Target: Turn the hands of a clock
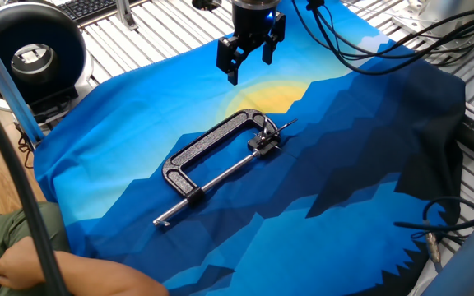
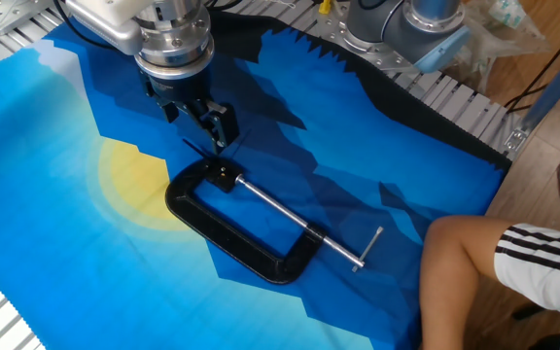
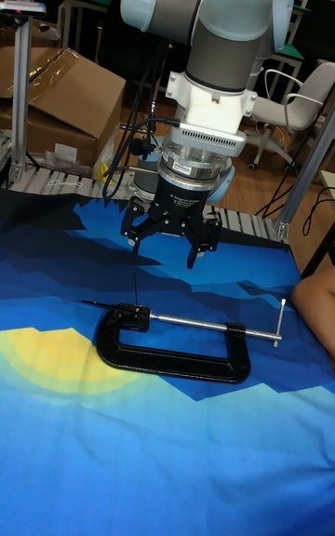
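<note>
My claw [image 1: 249, 64] hangs spread apart, gripping nothing. From it I see the clock [image 1: 212, 140] lying at 6 o'clock, its hands [image 1: 281, 126] at 5 o'clock, both untouched.

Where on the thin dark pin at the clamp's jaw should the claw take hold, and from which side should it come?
Probably its free outer part, from straight above. In the tall view the pin seems to lie nearly flat, pointing out from the clamp, foot fixed at the jaw, so the open claw can come down astride it.
</note>
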